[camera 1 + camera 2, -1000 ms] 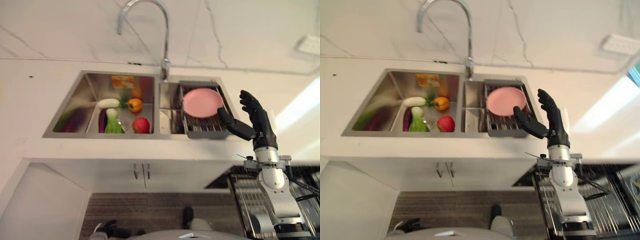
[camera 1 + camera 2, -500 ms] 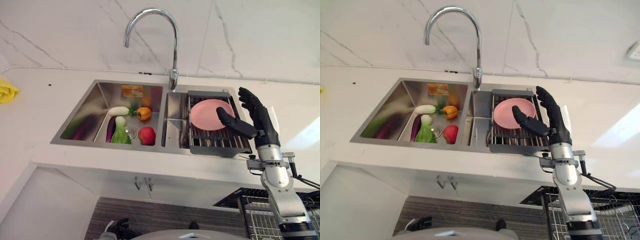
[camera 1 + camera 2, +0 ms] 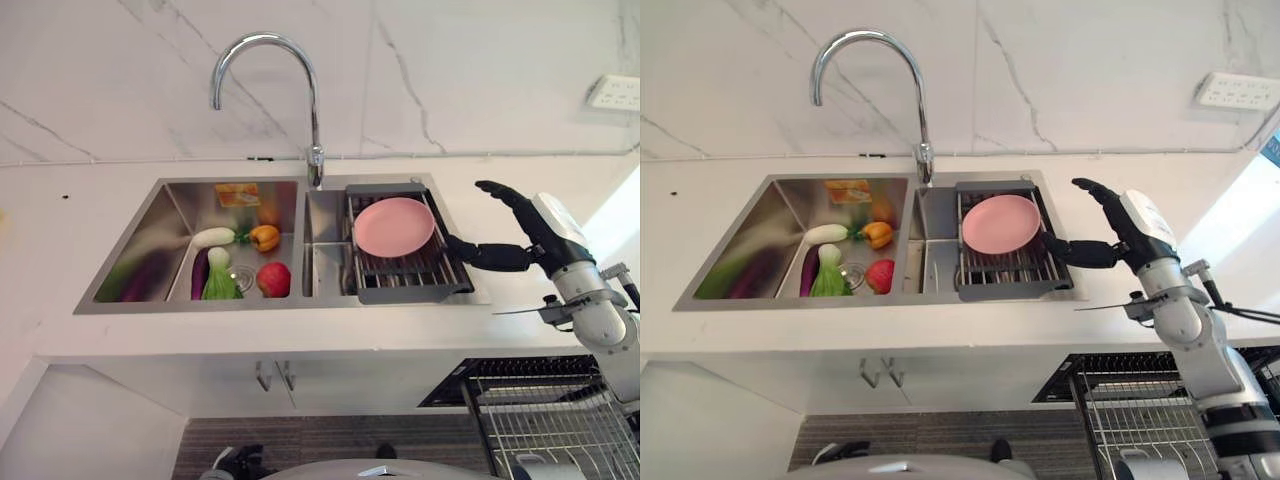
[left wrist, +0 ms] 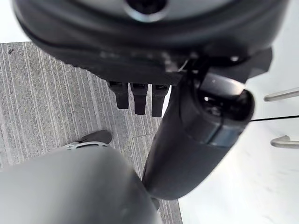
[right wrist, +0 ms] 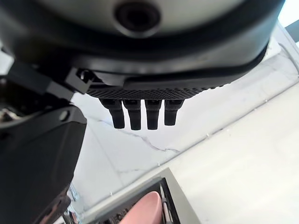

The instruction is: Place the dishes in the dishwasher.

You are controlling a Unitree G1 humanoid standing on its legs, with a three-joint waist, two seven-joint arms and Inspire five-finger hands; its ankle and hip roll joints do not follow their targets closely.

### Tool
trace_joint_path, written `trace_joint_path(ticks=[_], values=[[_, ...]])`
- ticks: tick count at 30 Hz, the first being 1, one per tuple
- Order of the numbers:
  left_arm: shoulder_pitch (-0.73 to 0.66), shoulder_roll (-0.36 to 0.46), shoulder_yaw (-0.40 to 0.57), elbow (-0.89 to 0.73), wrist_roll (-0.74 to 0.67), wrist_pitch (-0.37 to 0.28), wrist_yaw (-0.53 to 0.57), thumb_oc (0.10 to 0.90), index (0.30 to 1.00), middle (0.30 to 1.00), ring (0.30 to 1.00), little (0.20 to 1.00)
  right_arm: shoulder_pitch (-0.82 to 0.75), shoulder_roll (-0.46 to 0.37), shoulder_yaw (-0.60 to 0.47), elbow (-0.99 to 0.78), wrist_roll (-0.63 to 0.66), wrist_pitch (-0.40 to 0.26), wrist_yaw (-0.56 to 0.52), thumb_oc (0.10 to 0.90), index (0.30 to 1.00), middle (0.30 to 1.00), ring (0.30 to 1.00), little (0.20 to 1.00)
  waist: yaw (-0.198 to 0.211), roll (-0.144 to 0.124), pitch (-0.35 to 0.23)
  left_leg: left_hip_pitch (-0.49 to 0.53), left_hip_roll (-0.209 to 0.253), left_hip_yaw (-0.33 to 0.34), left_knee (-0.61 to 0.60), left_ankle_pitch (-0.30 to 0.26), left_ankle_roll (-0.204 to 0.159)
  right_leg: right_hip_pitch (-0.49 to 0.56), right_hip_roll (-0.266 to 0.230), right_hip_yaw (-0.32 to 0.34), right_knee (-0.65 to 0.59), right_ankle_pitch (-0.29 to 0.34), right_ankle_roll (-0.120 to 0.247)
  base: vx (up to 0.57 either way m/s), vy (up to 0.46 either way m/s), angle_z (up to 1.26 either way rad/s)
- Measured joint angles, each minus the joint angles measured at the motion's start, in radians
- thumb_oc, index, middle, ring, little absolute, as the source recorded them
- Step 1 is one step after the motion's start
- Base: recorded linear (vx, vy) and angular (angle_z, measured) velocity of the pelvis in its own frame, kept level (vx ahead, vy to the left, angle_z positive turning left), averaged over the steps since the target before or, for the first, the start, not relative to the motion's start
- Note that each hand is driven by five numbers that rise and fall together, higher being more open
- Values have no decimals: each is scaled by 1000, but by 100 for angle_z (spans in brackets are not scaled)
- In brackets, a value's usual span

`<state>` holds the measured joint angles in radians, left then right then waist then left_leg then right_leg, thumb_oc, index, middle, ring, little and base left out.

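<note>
Spanning the counter [image 3: 40, 250] to the left of the right hand [image 3: 520, 235], the steel sink [image 3: 130, 260] has two basins. A curved faucet [image 3: 265, 90] rises behind the divider, beyond and left of the hand. Just left of the hand, the nearer basin holds a dark rack [image 3: 405, 270]. The plate [image 3: 394, 226] lies on the rack's far half, tilted slightly; it is round, plain, matte pink, with a shallow raised rim. The right hand is released: fingers extended and spread, thumb pointing toward the rack and close to its right edge, apart from the plate. Farther left, the other basin contains an eggplant [image 3: 199, 272], greens [image 3: 220, 280], a white radish [image 3: 214, 236], a red apple [image 3: 273, 279] and an orange pepper [image 3: 265, 238]. Below the right hand sits a wire dishwasher basket [image 3: 545, 430]. The left hand [image 4: 140, 95] hangs over grey flooring [image 4: 42, 102], fingers straight.
</note>
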<state>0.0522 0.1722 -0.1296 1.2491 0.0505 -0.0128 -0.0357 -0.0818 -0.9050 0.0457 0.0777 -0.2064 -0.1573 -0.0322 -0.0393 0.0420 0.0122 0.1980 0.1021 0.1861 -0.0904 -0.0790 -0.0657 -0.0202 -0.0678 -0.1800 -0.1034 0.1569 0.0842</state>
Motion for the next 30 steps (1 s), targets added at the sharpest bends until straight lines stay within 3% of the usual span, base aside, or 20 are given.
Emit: trace_joint_path(ticks=[4, 14, 20, 22, 27, 30], values=[[-1, -8, -34, -28, -12, -1, -24, 800, 900, 900, 900, 900, -70, -73, 106, 17, -107, -21, 38, 800, 900, 900, 900, 900, 13, 14, 3, -5, 1, -3, -1, -2, 4, 2, 0, -7, 0, 1, 1, 0, 0, 0], [-2, -11, -11, -4, -21, -22, -30, 800, 900, 900, 900, 900, -145, -81, 246, 70, -227, -52, 44, 800, 900, 900, 900, 900, 36, 18, 12, -7, 1, -20, 0, -2, 4, 6, -4, -27, 0, 7, -8, -1, 1, 6], [-16, -8, -1, -3, -21, -23, -29, 800, 900, 900, 900, 900, -188, -88, 290, 81, -280, -64, 43, 800, 900, 900, 900, 900, 50, 15, 27, -10, 0, -34, 0, -2, 4, 8, -8, -39, 0, 7, -8, 2, 4, 6], [-22, -8, -1, -2, -20, -23, -26, 800, 900, 900, 900, 900, -209, -88, 295, 100, -351, -71, 30, 800, 900, 900, 900, 900, 51, 13, 31, -10, 0, -35, 0, -2, 4, 8, -7, -39, 0, 7, -8, 0, 0, 0], [-28, -12, -3, -7, -20, -20, -9, 800, 900, 900, 900, 900, -221, -78, 295, 115, -490, -32, -52, 800, 900, 900, 900, 900, 57, 18, 44, -10, 1, -34, 0, -2, 4, 8, -7, -39, 0, 6, -9, 0, 0, 0], [-28, -12, -5, -11, -20, -20, -3, 800, 900, 900, 900, 900, -222, -77, 295, 117, -510, -8, -70, 800, 900, 900, 900, 900, 58, 18, 45, -10, 1, -34, 0, -2, 4, 8, -7, -39, 0, 6, -9, 0, 0, 0]])
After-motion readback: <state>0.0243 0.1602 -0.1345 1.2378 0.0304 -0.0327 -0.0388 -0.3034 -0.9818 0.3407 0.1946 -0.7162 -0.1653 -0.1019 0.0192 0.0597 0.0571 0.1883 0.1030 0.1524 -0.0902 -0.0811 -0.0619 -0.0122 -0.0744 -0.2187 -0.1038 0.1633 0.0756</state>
